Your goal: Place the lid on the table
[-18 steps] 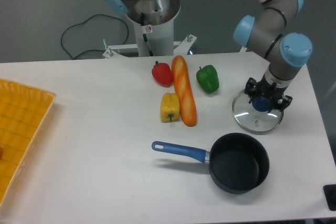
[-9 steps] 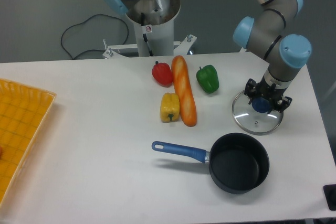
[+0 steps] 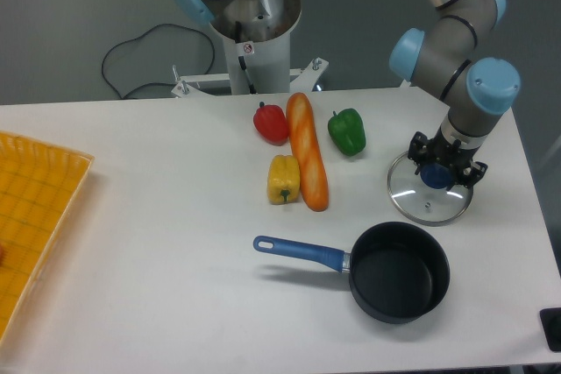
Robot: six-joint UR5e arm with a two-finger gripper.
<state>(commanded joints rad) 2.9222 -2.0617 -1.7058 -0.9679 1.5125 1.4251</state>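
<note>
We are seeing the gripper (image 3: 436, 172) pointing straight down, fingers flanking the blue knob of the lid (image 3: 429, 196); whether they are pinching it, we cannot tell. The lid is lying flat beneath it on the white table (image 3: 158, 243). Grey floor is showing behind.

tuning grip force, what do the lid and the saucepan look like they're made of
The lid: clear glass by the look, since the white table shows through it, with a thin shiny metal rim and a blue knob, probably plastic, at the gripper. The saucepan: matte black, likely coated metal, with little glare inside; its blue handle looks like plastic or rubber.
</note>
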